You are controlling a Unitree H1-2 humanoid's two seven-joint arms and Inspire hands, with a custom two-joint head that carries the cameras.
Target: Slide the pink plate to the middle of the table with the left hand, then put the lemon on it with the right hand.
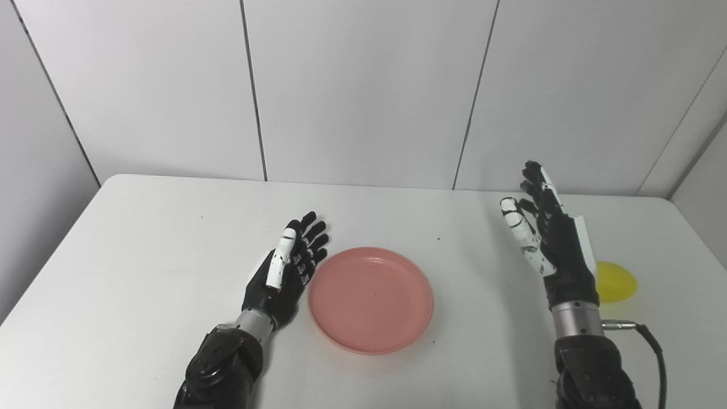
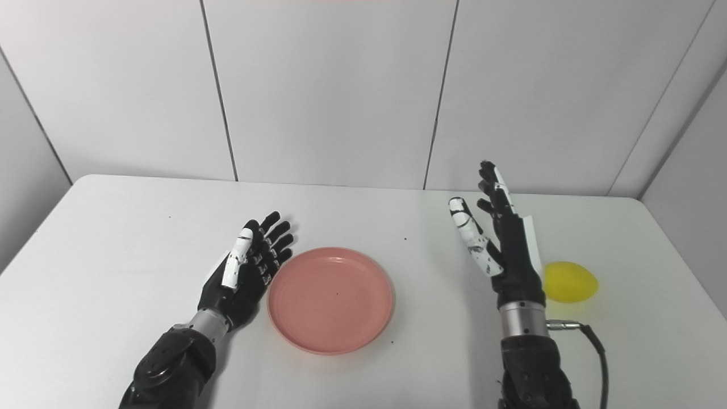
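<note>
Pink plate (image 1: 370, 299) beside left hand's fingers (image 1: 311, 241)

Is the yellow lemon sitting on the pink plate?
No, the lemon lies on the bare table off to the right, behind the right hand, while the pink plate holds nothing.

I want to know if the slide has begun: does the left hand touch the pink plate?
Cannot tell. In both views the left hand lies right against the pink plate rim, with no clear gap, yet contact is not plain either.
</note>
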